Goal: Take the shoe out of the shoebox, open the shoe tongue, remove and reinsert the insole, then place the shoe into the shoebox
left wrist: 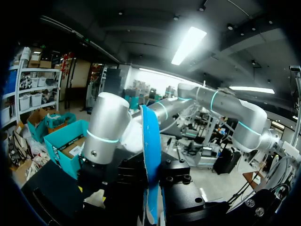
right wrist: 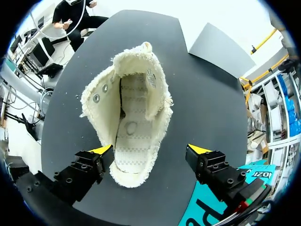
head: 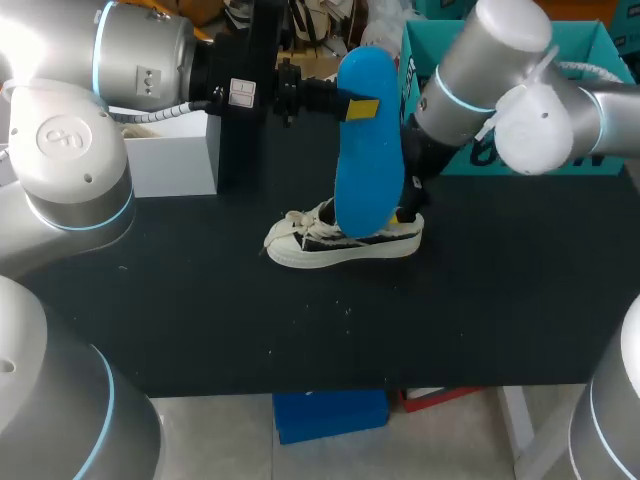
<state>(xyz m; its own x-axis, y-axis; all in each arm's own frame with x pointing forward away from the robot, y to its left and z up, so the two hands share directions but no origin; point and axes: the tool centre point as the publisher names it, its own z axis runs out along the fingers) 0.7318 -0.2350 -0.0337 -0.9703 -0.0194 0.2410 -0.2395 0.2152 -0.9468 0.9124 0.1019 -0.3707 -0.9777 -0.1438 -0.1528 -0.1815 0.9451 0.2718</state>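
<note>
Insole (head: 368, 170) clamped in left hand (head: 360, 108) above shoe (head: 340, 240)

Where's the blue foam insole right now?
Head view: the blue foam insole hangs upright in the left gripper, just above the cream canvas sneaker, with the teal cardboard shoebox behind to its right.

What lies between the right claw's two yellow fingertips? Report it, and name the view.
The shoe, heel end first, lies between the fingertips of the open right claw, as the right wrist view shows. Bare table separates it from one tip.
</note>
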